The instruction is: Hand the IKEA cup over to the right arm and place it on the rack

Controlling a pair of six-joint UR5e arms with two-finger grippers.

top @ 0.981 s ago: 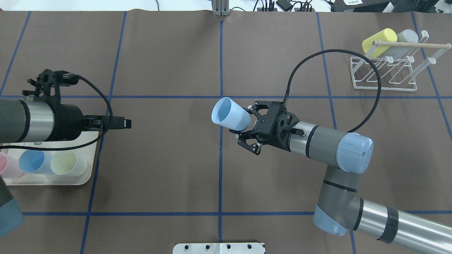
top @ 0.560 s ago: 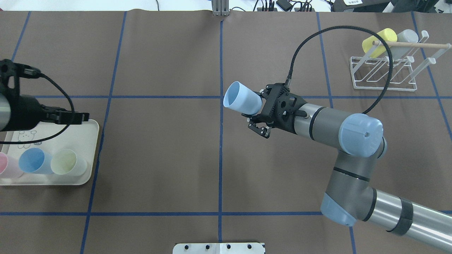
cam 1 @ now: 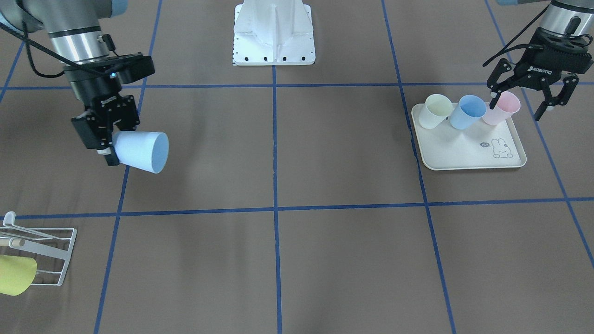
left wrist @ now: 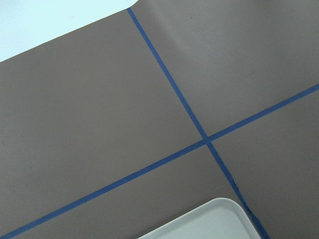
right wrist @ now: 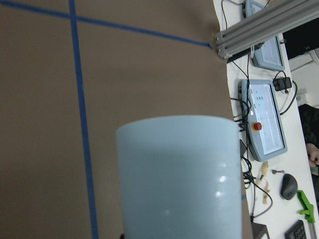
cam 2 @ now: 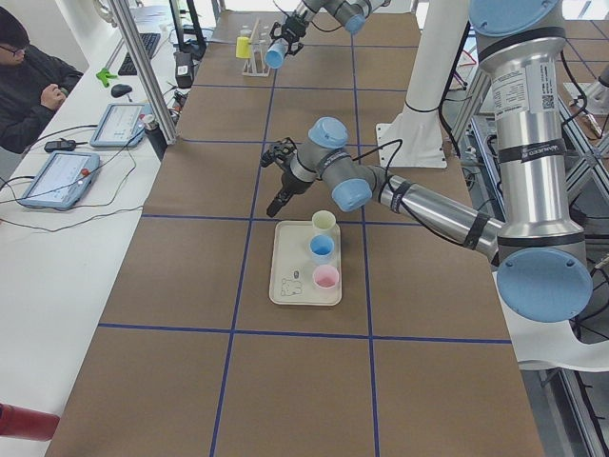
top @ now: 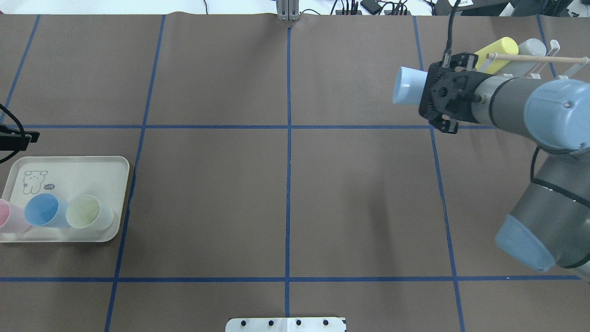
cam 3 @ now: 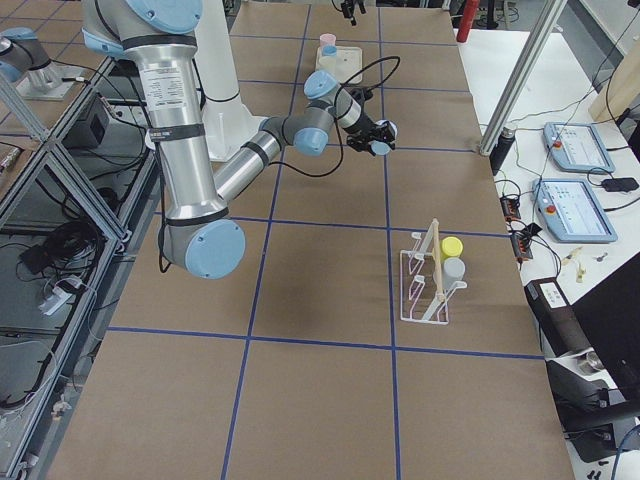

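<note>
1. The right gripper point(cam 1: 112, 147) at the end of my right arm point(top: 553, 110) has its black fingers clamped on the narrow base of the IKEA cup point(cam 1: 139, 151).
2. The IKEA cup is held in the air on its side, with its mouth toward my left. It is pale blue, smooth, faintly glossy plastic, a tapered round shape.
3. The cup sits short of the rack point(cam 3: 425, 285) and does not touch it.
4. The rack is thin white wire with slanted prongs. A pale wooden rod point(top: 539, 58) lies across its top.
5. A yellow cup point(top: 498, 50) and a grey cup point(top: 530, 46) lie tilted on the rack.
6. The left gripper point(cam 1: 517, 109) has its fingers spread apart and holds nothing. "ROBOTIQ" reads in white on its black body.
7. The left gripper hangs just beyond the tray point(cam 1: 464, 148) on the table.
8. The tray is a cream, matte rounded rectangle with a line-drawn rabbit point(cam 1: 499, 148). The small mark beside the rabbit is too small to read.
9. On the tray, in a row, stand a pale yellow-green cup point(cam 1: 435, 110), a blue cup point(cam 1: 466, 111) and a pink cup point(cam 1: 503, 106).
10. The table cover point(top: 207, 207) is a dull brown sheet gridded with blue tape lines point(top: 288, 184).
</note>
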